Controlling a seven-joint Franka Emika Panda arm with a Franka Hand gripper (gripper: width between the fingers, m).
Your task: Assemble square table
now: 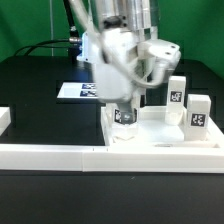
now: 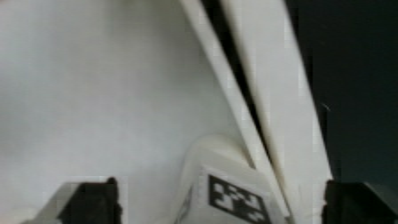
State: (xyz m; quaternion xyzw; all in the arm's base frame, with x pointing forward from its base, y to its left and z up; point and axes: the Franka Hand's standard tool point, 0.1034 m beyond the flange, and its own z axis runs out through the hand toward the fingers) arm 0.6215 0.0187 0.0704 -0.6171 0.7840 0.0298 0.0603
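On tabletop (image 1: pixel 150 130) | gripper (image 1: pixel 126 112) spread wide around leg (image 1: pixel 125 115) | legs (image 1: pixel 198 112) beside | marker board (image 1: pixel 78 91) behind

White tabletop (image 1: pixel 160 135) and white legs (image 1: pixel 199 112) with black-white tags sit on a black table (image 1: pixel 40 90).

We count one tabletop (image 1: pixel 160 135) and three legs: one (image 1: pixel 124 113) under the arm, two more at the exterior view's right (image 1: pixel 177 92) (image 1: pixel 199 112). We also see one marker board (image 1: pixel 78 91) and one border wall (image 1: pixel 60 156).
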